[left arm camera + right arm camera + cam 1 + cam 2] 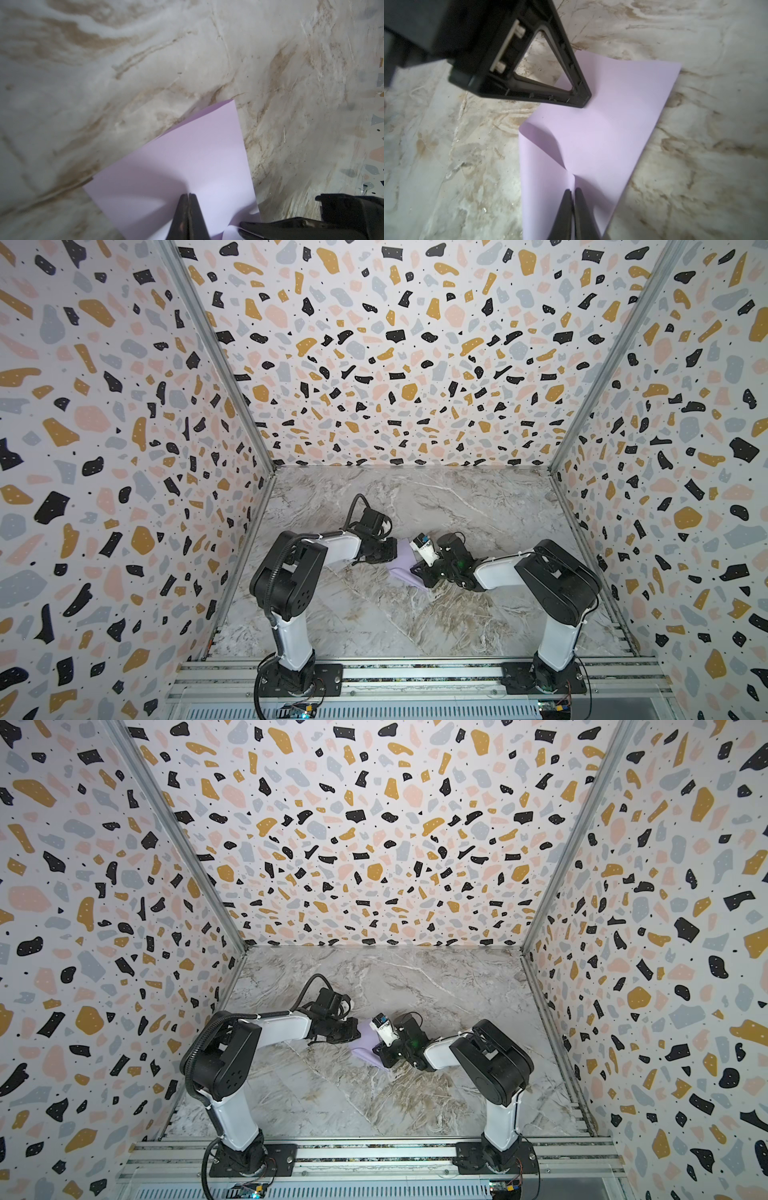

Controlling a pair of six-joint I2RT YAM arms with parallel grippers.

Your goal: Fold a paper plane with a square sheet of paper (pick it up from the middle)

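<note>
1. The paper (pixel 404 561) lies just below the centre of both top views (pixel 366 1041), between the two grippers over the table (pixel 374 614).
2. In those views only a small lilac patch shows. The rest is hidden under the gripper heads and the white camera (pixel 422 549) on the right wrist.
3. The left wrist view shows more of the paper (pixel 187 155): plain and unprinted, with two sharp corners in view. Its near part is cut off by the frame.
4. In the right wrist view the paper (pixel 602 124) is buckled and one side curls up in a soft roll. No sharp crease shows.
5. The left gripper (pixel 189 195) rests on the paper, jaws pressed together with no sheet between them. Its tip also shows in the right wrist view (pixel 586 101), meeting the sheet's far part.
6. The right gripper (pixel 573 190) is clamped on the paper, which rises in a small ridge at the jaws. In the left wrist view it is only a blurred black shape (pixel 242 225) at the sheet's edge.
7. Whether the free corners touch the table or hang just above it is unclear.
8. Speckled walls (pixel 124 448) enclose the table on three sides.
</note>
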